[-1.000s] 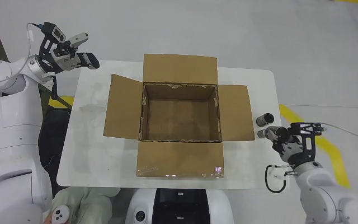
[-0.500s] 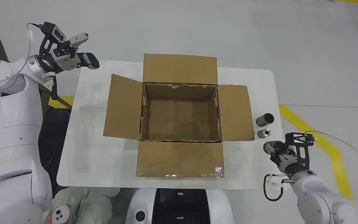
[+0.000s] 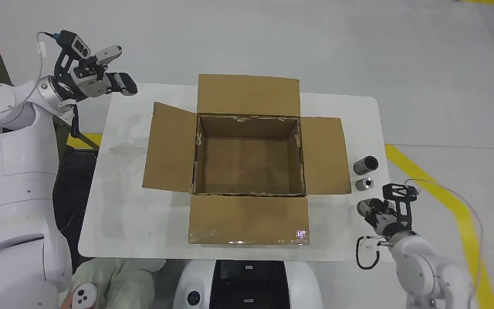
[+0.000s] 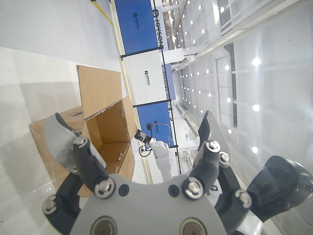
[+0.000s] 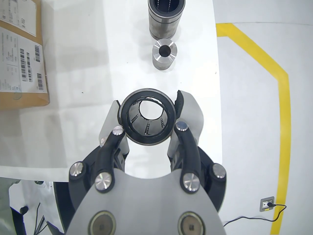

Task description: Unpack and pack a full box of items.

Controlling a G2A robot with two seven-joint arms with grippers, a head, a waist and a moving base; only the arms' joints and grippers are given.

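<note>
Right tool [image 5: 149, 107] is clamping a black-rimmed metal tube [image 5: 146, 123] between its fingers, holding it above the white table [image 3: 123, 201] near the right edge. A tall tube [image 5: 166, 13] & a short tube [image 5: 163, 56] are sitting close by, just beside each other. An open cardboard box [image 3: 248, 94] is sitting mid-table w/ flaps spread, while the left tool [image 4: 132, 121] is hanging by the far-left corner, fingers wide apart.
</note>
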